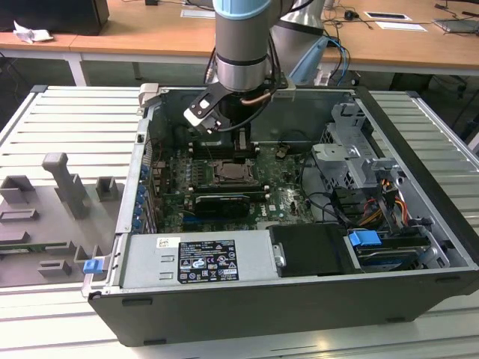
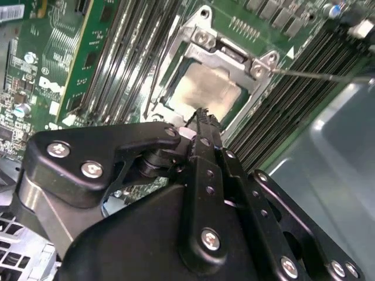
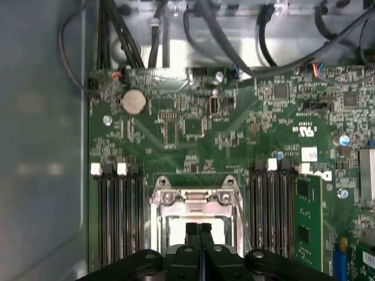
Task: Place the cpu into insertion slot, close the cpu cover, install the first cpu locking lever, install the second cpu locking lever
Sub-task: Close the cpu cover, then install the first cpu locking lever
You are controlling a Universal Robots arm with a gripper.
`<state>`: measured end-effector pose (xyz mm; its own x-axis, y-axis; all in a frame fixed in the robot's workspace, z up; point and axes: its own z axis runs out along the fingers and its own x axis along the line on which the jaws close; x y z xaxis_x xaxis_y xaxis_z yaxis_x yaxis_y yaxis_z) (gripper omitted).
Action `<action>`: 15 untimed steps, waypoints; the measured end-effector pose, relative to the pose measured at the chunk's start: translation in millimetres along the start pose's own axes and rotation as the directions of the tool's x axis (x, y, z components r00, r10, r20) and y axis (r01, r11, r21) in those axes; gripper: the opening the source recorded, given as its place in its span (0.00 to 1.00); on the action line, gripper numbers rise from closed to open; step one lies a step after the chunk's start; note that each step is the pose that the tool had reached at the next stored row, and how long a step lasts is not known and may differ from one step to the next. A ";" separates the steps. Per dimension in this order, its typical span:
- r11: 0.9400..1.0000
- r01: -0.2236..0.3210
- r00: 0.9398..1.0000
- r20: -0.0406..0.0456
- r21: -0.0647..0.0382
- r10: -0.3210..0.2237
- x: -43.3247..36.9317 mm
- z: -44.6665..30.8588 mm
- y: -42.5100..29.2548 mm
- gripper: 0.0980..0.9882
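My gripper [image 3: 199, 229] is shut with nothing between its black fingers, and it hangs just above the insertion slot [image 1: 236, 173] inside the open computer case. The cpu [image 2: 205, 91], a pale beige-silver square, lies in the slot. The silvery cpu cover [image 3: 196, 199] lies down around the cpu, whose top shows through the cut-out centre. In the second wrist view my fingertips [image 2: 202, 117] are over one edge of the cpu. A thin metal locking lever [image 2: 319, 75] sticks out from a corner of the socket. Another thin lever [image 3: 241, 218] runs along the socket's side.
Long black memory slots [image 3: 117, 216] flank the socket on both sides of the green board [image 3: 193, 129]. Black cables [image 3: 222, 35] run along the board's edge. A grey case wall [image 3: 41, 146] stands close by. The case also holds a drive cage [image 1: 352, 149] and a power supply [image 1: 202, 258].
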<state>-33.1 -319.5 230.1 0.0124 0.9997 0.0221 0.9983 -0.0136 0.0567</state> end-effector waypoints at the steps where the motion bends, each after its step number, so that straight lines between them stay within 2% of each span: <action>1: 1.000 0.001 1.000 0.000 0.000 -0.001 0.0 0.0 -1.1 0.01; 9: 1.000 0.002 1.000 0.000 0.000 -0.002 -0.1 -0.5 -9.5 0.01; 15: 1.000 0.002 1.000 0.000 0.000 -0.002 -0.1 -0.7 -11.1 0.01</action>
<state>-44.3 -319.5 230.1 0.0100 0.9997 0.0224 0.9983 -0.0112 0.0568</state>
